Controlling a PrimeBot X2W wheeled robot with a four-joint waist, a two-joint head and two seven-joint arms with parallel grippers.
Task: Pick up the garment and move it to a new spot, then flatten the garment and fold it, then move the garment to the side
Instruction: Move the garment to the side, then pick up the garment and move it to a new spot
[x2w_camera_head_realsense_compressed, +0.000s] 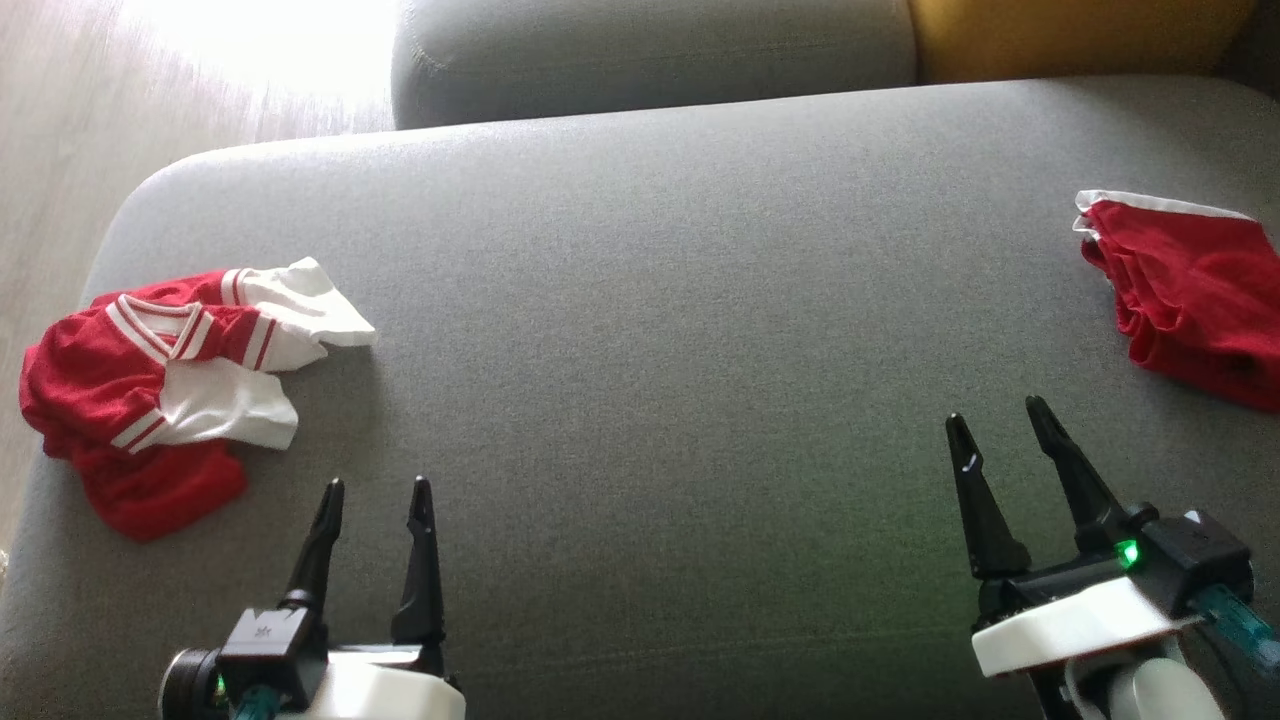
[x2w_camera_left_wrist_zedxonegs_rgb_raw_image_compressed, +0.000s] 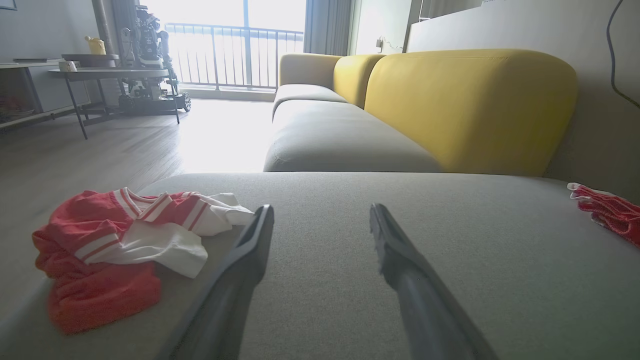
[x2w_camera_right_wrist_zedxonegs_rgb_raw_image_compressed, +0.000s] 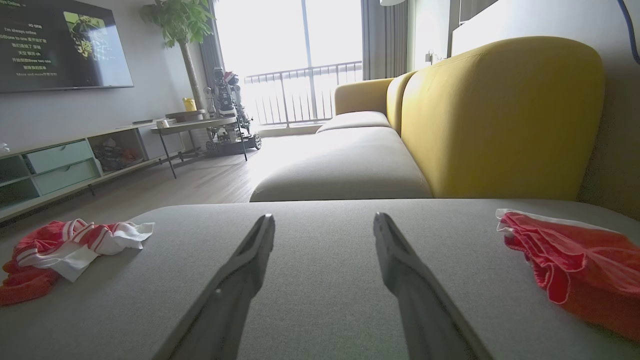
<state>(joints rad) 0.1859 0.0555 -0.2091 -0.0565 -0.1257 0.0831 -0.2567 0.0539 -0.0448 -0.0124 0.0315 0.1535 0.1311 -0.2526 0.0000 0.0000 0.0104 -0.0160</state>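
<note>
A crumpled red and white garment with striped trim lies near the left edge of the grey sofa seat; the left wrist view has that garment at the left, and so does the right wrist view, garment. A second red garment with a white band lies at the far right, the same red garment in the right wrist view. My left gripper is open over the seat, just right of the crumpled one. My right gripper is open too, nearer than the red one. Both are empty.
A second grey seat cushion and a yellow backrest stand behind. Wooden floor runs along the seat's left edge. Across the room are a dark side table, a TV shelf and a parked robot.
</note>
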